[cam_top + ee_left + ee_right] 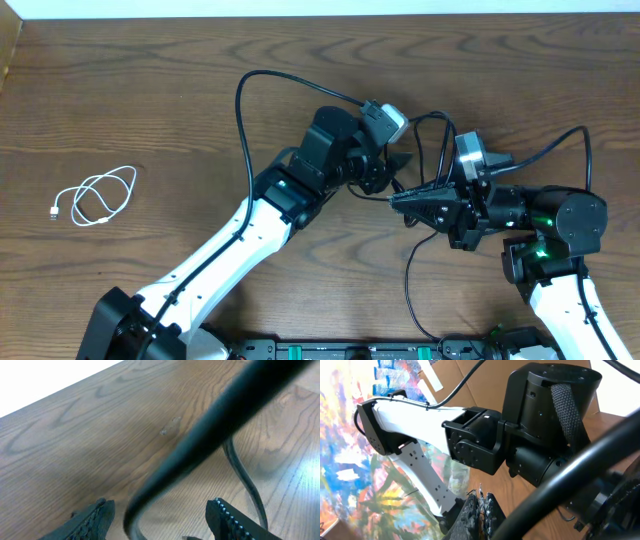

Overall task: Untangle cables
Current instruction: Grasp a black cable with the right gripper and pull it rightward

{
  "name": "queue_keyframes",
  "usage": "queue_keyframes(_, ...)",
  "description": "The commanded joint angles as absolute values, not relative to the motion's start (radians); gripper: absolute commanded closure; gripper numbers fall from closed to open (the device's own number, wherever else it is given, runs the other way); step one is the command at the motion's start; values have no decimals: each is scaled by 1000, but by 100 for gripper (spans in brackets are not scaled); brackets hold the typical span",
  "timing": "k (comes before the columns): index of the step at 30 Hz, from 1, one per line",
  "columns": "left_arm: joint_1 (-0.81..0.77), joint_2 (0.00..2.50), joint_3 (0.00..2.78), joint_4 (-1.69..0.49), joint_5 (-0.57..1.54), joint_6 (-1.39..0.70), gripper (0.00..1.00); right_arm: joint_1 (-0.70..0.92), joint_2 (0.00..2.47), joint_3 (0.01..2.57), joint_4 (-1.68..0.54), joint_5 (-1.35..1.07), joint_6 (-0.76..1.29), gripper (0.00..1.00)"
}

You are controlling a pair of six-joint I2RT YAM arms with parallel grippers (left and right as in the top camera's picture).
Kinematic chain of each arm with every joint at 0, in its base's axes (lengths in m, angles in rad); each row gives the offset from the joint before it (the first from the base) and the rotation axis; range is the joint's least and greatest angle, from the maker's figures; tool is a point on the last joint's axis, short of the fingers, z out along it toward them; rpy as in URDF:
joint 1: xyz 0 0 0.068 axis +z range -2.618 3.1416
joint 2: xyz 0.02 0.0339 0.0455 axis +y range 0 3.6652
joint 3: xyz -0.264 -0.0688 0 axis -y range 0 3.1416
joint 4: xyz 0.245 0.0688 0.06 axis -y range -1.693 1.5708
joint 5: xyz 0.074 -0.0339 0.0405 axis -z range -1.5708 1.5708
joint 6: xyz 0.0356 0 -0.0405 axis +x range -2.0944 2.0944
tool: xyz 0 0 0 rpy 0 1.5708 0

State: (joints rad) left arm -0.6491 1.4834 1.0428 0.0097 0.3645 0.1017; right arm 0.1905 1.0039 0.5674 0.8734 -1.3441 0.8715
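Brown wood-grain counter [150, 100] runs under everything, and the cables lie on it in two places. One black cable [407, 280] sits right of centre. It snakes from the near edge of the counter up into the knot of machinery where the two arms meet. From the left wrist it shows as a dark, blurred band [200, 445] that slants down across the wood and drops between the fingers there. A thinner black strand curls on the counter just behind it. Whether the two are one cord I cannot tell.

The white cable [95, 197] lies well apart from all this, far out on the left of the counter. It is loosely coiled and nothing touches it.

The left gripper [390, 170] [160, 517] has its jaws apart, with the black cable passing through the gap and neither ribbed pad pressed on it. The right gripper [395, 198] [480, 510] points toward the left one, tip near tip, with its fingers closed together. Whether any cord is pinched between them is hidden.

From the right wrist, the left arm [415, 415] fills the view, white link and black joints, against a brightly painted backdrop [350, 460].
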Motion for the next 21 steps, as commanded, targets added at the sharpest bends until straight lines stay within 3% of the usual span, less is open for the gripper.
queue_keyframes(1,-649,1483,1051,24,103,112,37,197,993,575,885,-1336,923,99)
queue_keyframes(4,-646,1488,1051,25,-342,112,36,196,993,575,974,-1335,1008,99)
queue_keyframes(7,-615,1495,1051,16,-617,112,36,196,993,575,1126,-1339,1101,99)
queue_keyframes(17,-512,1495,1051,-27,-662,111,36,151,993,575,1174,-1357,1155,99)
queue_keyframes(21,-518,1495,1051,-64,-527,112,36,149,994,575,1174,-1357,1155,99)
